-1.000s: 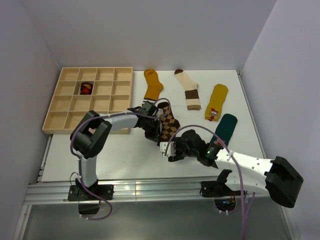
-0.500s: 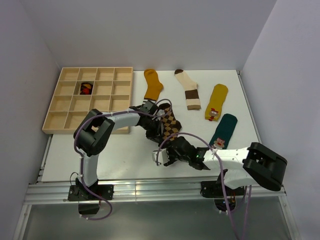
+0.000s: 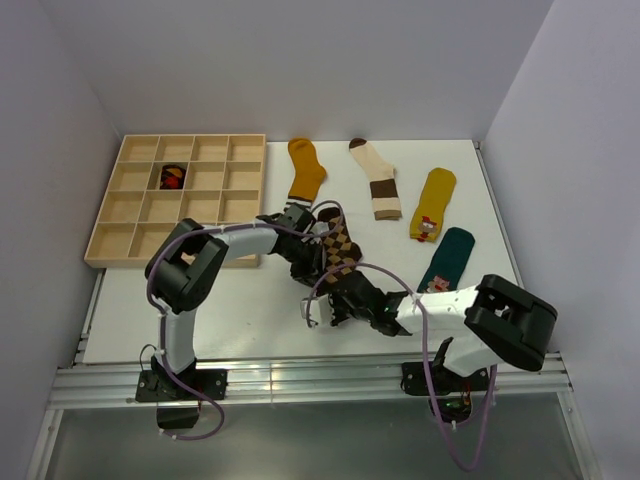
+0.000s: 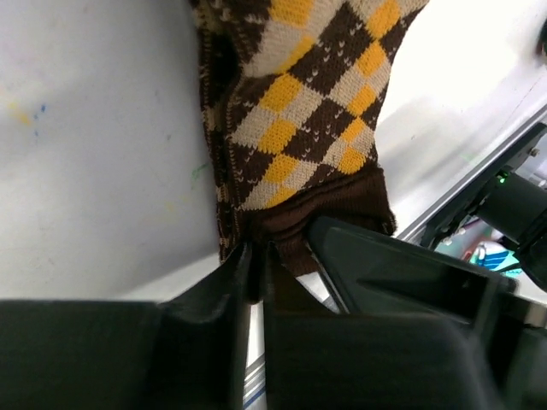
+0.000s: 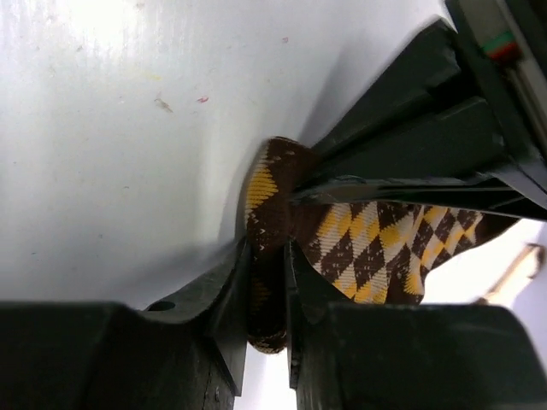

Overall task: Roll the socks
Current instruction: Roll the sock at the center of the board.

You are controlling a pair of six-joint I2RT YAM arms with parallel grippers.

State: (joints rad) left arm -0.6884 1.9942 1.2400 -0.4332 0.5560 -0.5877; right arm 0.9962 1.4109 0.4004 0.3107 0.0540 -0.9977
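While the left gripper (image 4: 255,266) is pinching the cuff of the argyle sock (image 4: 308,128), the right gripper (image 5: 267,260) is clamping its folded edge between its fingers.

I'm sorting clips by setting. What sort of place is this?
Probably a robot lab bench, not a home: left arm and right arm bolted to a white table inside plain walls, socks laid in a row, a wooden divided tray beside them.

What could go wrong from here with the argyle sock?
The left hand pinches only the brown cuff edge of the argyle sock, so the fabric may slip out. The right hand grips the same sock close beside it, so the two hands might collide while rolling.
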